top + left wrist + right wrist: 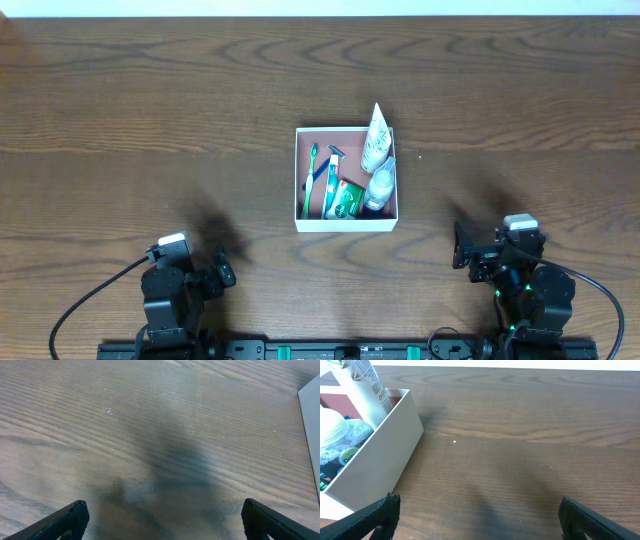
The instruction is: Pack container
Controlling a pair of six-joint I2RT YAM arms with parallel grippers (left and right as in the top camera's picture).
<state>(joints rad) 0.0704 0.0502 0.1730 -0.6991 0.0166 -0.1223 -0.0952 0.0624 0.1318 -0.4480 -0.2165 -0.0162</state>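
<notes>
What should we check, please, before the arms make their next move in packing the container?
1. Left gripper open, empty: ok.
2. Right gripper open, empty: ok.
3. Shallow square white-walled container upright between the arms: ok.
4. Green plastic toothbrush lying flat inside: ok.
5. White squeeze tube fully inside: not ok; it leans in the far right corner, tip above the rim.
6. More items to pack: cannot tell.

Black jointed left arm (172,292), matching black right arm (528,285), white block (173,241) capping each wrist, thin black cables (100,290) curving outward, dark angular fingertips (65,522)
</notes>
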